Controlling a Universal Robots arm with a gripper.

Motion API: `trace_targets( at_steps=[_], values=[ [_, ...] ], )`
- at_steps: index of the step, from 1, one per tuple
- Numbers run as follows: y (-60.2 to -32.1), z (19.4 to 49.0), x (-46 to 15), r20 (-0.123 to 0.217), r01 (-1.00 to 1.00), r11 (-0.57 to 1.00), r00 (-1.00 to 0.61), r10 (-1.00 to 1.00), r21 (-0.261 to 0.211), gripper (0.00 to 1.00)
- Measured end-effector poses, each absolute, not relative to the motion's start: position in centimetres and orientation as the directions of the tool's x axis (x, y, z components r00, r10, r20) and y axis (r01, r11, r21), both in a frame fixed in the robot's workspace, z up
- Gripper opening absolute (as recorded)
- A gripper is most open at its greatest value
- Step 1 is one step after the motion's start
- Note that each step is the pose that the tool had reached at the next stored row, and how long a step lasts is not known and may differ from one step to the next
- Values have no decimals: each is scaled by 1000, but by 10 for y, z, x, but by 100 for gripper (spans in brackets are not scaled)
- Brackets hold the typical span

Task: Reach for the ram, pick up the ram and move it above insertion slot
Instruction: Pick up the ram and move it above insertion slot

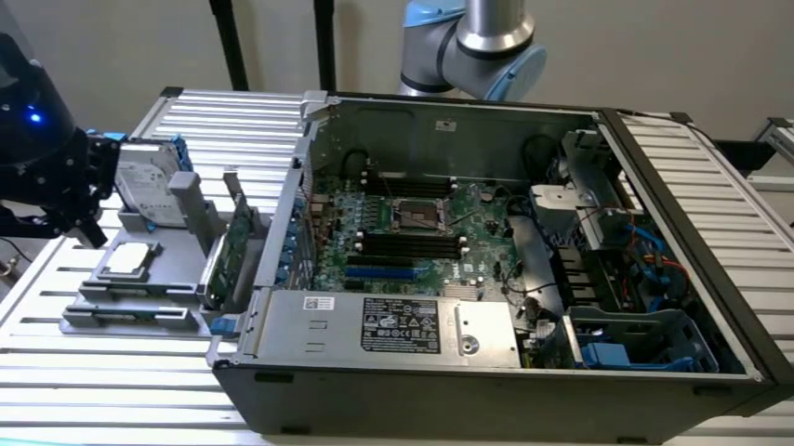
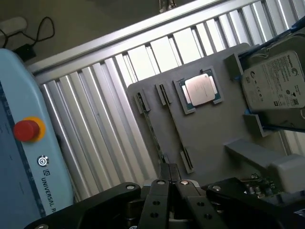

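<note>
Slatted table (image 1: 112,372), grey tray (image 1: 137,299): my gripper (image 2: 170,183) hangs above it, fingers together, holding nothing. Ram (image 1: 215,271) sits untouched nearby. Reach step, I'd say; grabbing needs them parted.

In the wrist view, we find the gripper (image 2: 170,183) body cut off by the picture's edge, as are the hard drive (image 2: 274,86) and the blue pendant (image 2: 24,143). In the exterior view, the arm (image 1: 478,42) runs out at the top edge, and the expansion card (image 1: 238,237) stands at an angle, its face visible.
</note>
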State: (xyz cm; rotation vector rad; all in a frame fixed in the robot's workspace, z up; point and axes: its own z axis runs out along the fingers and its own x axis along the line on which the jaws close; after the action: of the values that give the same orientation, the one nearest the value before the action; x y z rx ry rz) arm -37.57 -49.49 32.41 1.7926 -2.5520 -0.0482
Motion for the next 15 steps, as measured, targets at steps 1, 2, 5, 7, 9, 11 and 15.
trace_targets(
  at_steps=[1,2,5,7,9,11,15],
  values=[
    [-495,324,-376,1,-946,321,-321,-947,38,11],
    [-495,323,-376,1,-952,304,-304,-953,38,11],
    [-495,323,-376,1,-967,252,-252,-968,38,11],
    [-495,322,-376,1,-976,217,-217,-976,38,11],
    [-495,322,-376,1,-983,180,-180,-984,38,11],
    [-495,321,-376,1,-989,145,-145,-989,38,11],
    [-495,321,-376,1,-997,73,-73,-997,38,11]
  ],
)
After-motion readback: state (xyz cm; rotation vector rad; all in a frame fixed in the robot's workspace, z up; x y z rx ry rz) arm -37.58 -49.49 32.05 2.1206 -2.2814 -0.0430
